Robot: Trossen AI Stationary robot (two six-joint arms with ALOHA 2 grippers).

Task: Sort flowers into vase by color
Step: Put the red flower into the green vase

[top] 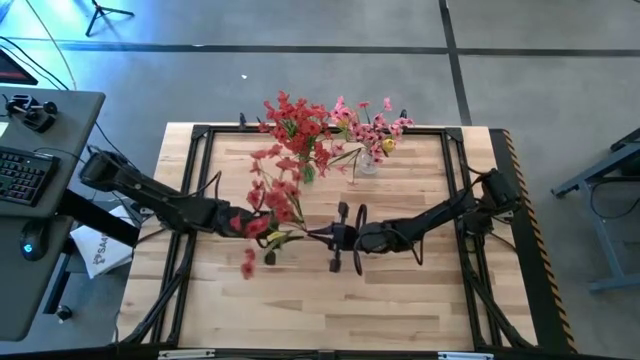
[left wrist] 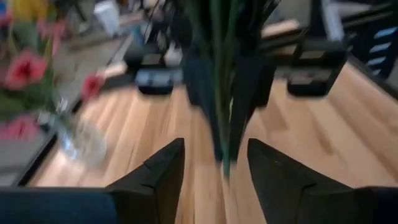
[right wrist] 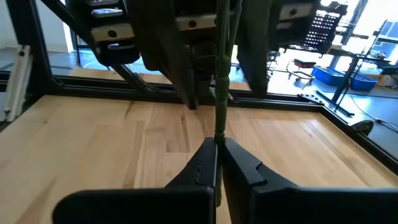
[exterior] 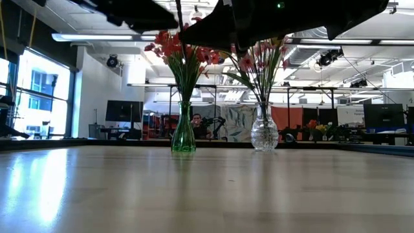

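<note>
A red flower spray (top: 272,205) with a long green stem hangs in the air between my two grippers, above the table's middle. My right gripper (top: 320,236) (right wrist: 217,146) is shut on its stem. My left gripper (top: 248,224) (left wrist: 214,146) is open below the blooms, near my right gripper, one finger on either side of the stem (left wrist: 224,124). At the far edge, a green vase (top: 307,170) (exterior: 184,133) holds red flowers. Beside it, a clear vase (top: 368,160) (exterior: 264,133) holds pink flowers and a yellow one. My right gripper pinches the green stem (right wrist: 219,134) between its two fingers, near the end away from the blooms. The fingers come level from the table's right side and cross the stem. The spray is lifted clear of the table, roughly upright, with its blooms at the top.
Both vases stand upright near the table's far edge, side by side. A black frame (top: 200,135) runs around the tabletop. A desk with a keyboard (top: 20,170) stands off the table's left side. Bare wood lies toward the near edge.
</note>
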